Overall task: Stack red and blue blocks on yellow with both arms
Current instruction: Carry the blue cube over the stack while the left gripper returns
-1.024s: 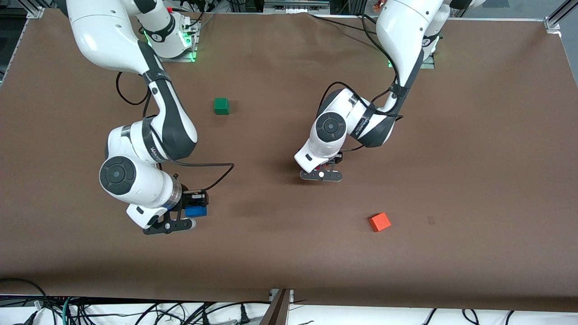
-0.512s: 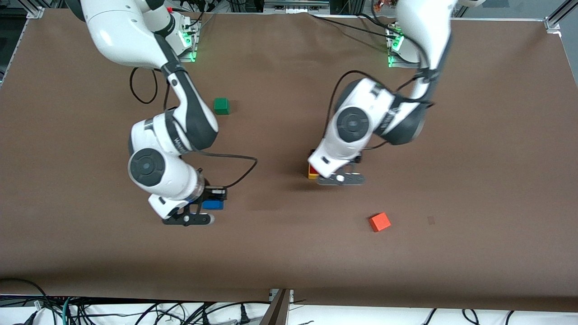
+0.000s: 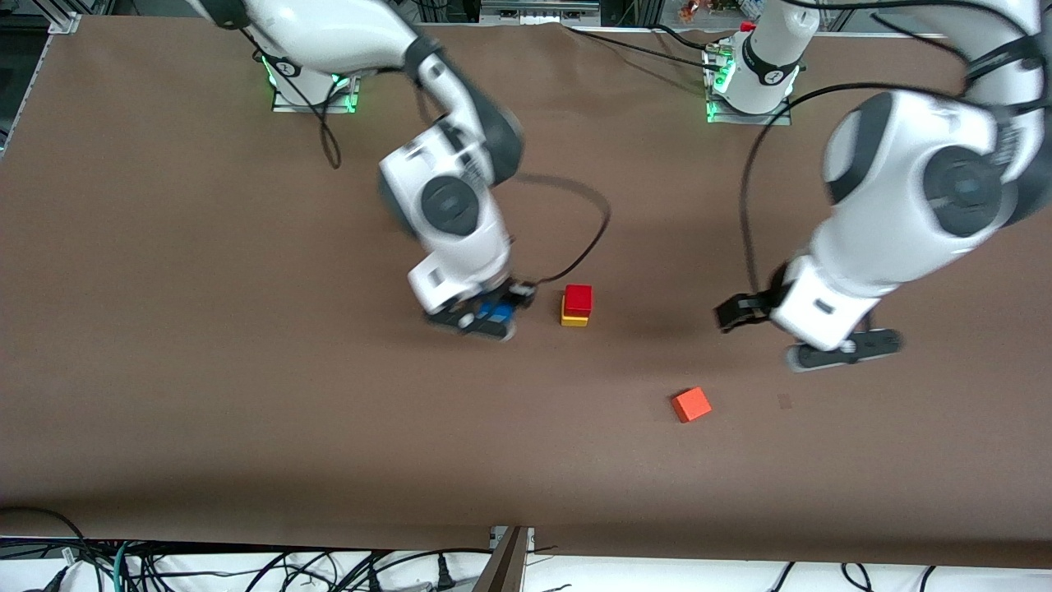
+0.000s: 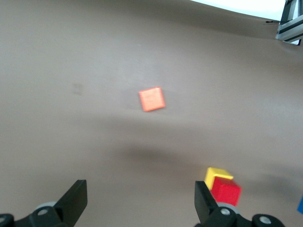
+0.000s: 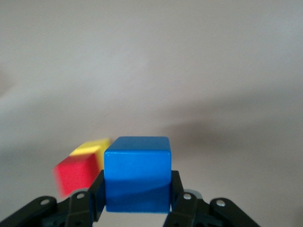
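Observation:
The red block (image 3: 578, 297) sits on the yellow cube (image 3: 574, 320) near the table's middle, with nothing touching the pair. My right gripper (image 3: 491, 316) is shut on the blue block (image 3: 495, 312) and hangs over the table just beside that stack, toward the right arm's end. The right wrist view shows the blue block (image 5: 137, 172) clamped between the fingers, with the red block (image 5: 77, 175) and yellow cube (image 5: 91, 147) close by. My left gripper (image 3: 842, 352) is open and empty over bare table toward the left arm's end. Its fingers (image 4: 75, 200) stand wide apart.
A lighter orange cube (image 3: 691, 404) lies alone, nearer the front camera than the stack and close to the left gripper; it also shows in the left wrist view as the orange cube (image 4: 152, 99). Both arm bases stand along the table edge farthest from the camera.
The left gripper opened, left the red block on the yellow cube and drew away toward the left arm's end. The right arm carried the blue block across to beside the stack.

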